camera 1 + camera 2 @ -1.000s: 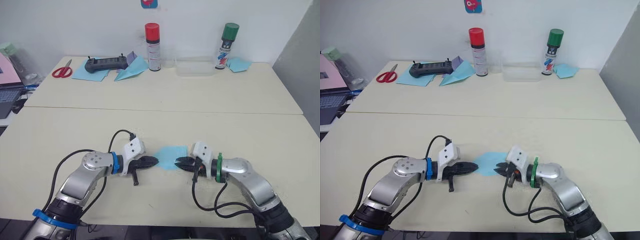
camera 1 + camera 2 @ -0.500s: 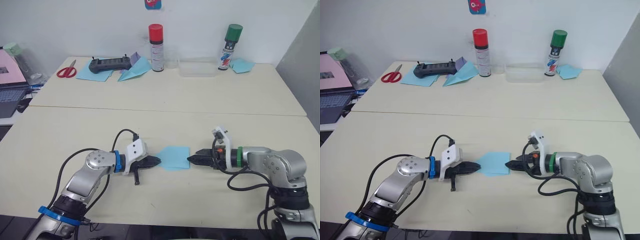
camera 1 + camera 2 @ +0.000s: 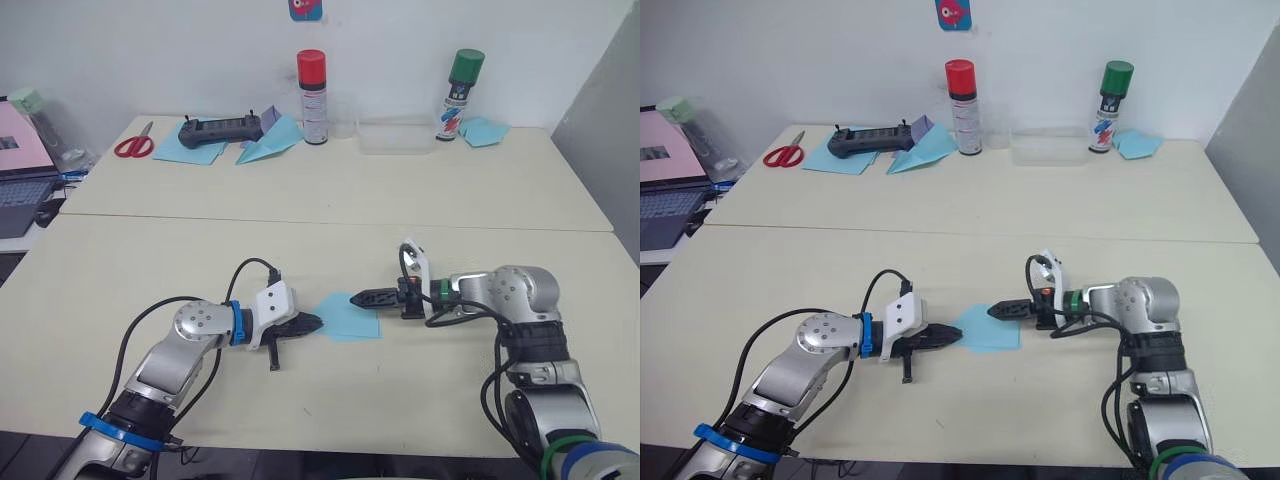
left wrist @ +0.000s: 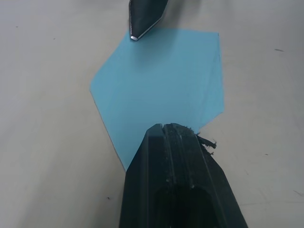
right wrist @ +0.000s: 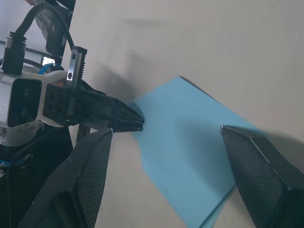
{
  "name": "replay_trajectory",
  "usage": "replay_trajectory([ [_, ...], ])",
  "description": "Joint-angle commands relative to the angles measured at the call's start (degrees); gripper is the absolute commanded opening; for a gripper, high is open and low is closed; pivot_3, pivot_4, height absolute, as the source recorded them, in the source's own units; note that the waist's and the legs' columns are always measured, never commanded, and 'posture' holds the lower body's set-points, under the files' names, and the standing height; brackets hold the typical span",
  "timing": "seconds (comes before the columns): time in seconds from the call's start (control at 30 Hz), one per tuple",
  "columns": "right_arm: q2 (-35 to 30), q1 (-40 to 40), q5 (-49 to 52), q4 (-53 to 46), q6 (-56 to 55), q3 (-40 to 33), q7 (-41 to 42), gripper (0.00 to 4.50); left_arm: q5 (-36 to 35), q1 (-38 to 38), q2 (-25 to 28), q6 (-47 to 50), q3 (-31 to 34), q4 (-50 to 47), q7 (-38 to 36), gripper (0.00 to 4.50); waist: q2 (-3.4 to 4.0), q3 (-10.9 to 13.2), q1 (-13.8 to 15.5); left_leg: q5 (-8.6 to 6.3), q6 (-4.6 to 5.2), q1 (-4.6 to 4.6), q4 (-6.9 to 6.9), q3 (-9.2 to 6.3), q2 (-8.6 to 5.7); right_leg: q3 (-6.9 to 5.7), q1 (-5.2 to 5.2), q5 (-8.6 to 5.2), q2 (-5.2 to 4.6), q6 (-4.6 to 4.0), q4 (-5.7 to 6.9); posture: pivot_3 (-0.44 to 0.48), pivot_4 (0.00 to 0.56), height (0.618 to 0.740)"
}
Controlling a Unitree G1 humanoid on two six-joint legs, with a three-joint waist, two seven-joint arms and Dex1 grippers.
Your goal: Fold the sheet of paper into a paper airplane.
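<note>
Light blue, the sheet of paper (image 3: pixel 350 318) lies flat on the near table (image 3: pixel 150 260), between your 2 grippers, one corner folded so its outline has 5 sides. Your left gripper (image 3: pixel 308 323) lies low on the table with its 2 fingers pressed together, tips at the sheet's left corner; whether they pinch the edge, you cannot tell. Your right gripper (image 3: pixel 356 297) reaches in over the sheet's far edge, and its wrist view shows the 2 fingers (image 5: pixel 256 175) spread wide with the paper between them. On the far table you have scissors (image 3: pixel 127 145), a black controller (image 3: pixel 218 128), a wider paper dart (image 3: pixel 268 142), 2 spray cans (image 3: pixel 311 96) and a clear tray (image 3: pixel 396 135).
</note>
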Motion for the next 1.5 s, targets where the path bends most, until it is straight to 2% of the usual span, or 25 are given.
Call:
replay_trajectory([
  [0.03, -3.4, -0.9, 0.2, 0.1, -0.7, 1.0, 1.6, 3.81, 3.0, 1.9, -0.1, 1.8, -2.9, 2.5, 0.2, 0.0, 0.0, 0.0, 0.1, 0.0, 0.0, -0.01, 0.0, 0.0, 0.0, 0.0, 0.0, 0.0, 0.0, 0.0, -0.01, 0.0, 0.15, 0.74],
  [0.4, -10.7, 5.4, 5.1, -9.8, 8.4, -5.6, -0.8, 3.81, 3.1, 3.0, -0.8, 1.9, -3.1, 1.7, 1.3, 0.0, 0.01, 0.0, 0.3, -0.01, 0.02, -0.07, -0.07, -0.01, -0.02, 0.0, -0.03, -0.02, -0.02, 0.0, -0.07, 0.0, 0.15, 0.74],
  [0.53, -5.0, 5.2, 5.4, -8.4, 8.4, -7.8, -4.1, 3.81, 3.1, 2.4, -1.3, 1.8, -3.3, 2.0, 1.3, 0.0, 0.03, 0.0, 0.2, -0.01, 0.02, -0.04, -0.05, -0.01, -0.02, 0.02, -0.02, -0.02, -0.02, -0.01, -0.07, 0.0, 0.15, 0.74],
  [0.7, 1.4, 2.5, 3.5, -3.2, 4.2, -5.8, -5.6, 3.81, 3.0, 2.0, -1.1, 2.0, -3.1, 1.9, 1.0, 0.0, 0.08, 0.0, 0.1, -0.01, 0.02, -0.05, -0.05, -0.01, -0.02, 0.02, -0.03, -0.01, -0.02, 0.0, -0.06, 0.0, 0.15, 0.74],
  [1.0, 4.1, -1.0, 0.6, 3.2, -8.6, 3.8, 0.6, 3.81, 2.7, 2.5, 0.0, 2.9, -2.5, 0.5, 0.5, 0.0, 0.1, -0.1, -0.2, -0.01, 0.02, -0.04, -0.07, 0.0, -0.01, 0.01, -0.05, -0.01, -0.01, 0.0, -0.06, 0.0, 0.15, 0.74],
  [1.1, 3.6, -0.9, -0.9, 3.2, -13.3, 6.2, 2.5, 3.23, 2.6, 3.0, 0.4, 3.0, -2.3, 0.0, 0.5, 0.0, 0.1, 0.0, -0.2, -0.01, 0.02, -0.05, -0.09, 0.0, -0.01, 0.01, -0.07, -0.02, -0.01, 0.0, -0.06, 0.0, 0.15, 0.74],
  [1.37, 0.3, 0.4, -2.8, 0.0, -19.1, 11.7, 8.3, 0.24, 2.8, 3.2, 1.5, 2.9, -1.6, 0.1, 0.3, 0.0, 0.1, 0.0, -0.3, -0.01, 0.02, -0.12, -0.32, 0.0, 0.01, 0.0, -0.25, -0.05, 0.0, -0.05, -0.08, 0.0, 0.15, 0.74],
  [1.4, -0.1, 0.6, -2.9, -0.5, -19.8, 12.2, 8.8, 0.03, 2.8, 3.2, 1.6, 2.9, -1.6, 0.1, 0.3, 0.0, 0.1, 0.0, -0.3, -0.01, 0.02, -0.1, -0.36, 0.0, 0.02, 0.0, -0.26, -0.05, 0.01, -0.06, -0.07, 0.0, 0.15, 0.74],
  [1.5, -1.7, 1.6, -3.9, -3.3, -23.3, 14.1, 10.8, 0.03, 2.7, 2.9, 2.1, 2.9, -1.2, 0.5, 0.0, 0.0, 0.1, 0.0, -0.3, -0.01, 0.01, -0.1, -0.39, 0.0, 0.04, -0.01, -0.28, -0.07, 0.03, -0.09, -0.07, 0.0, 0.15, 0.74],
])
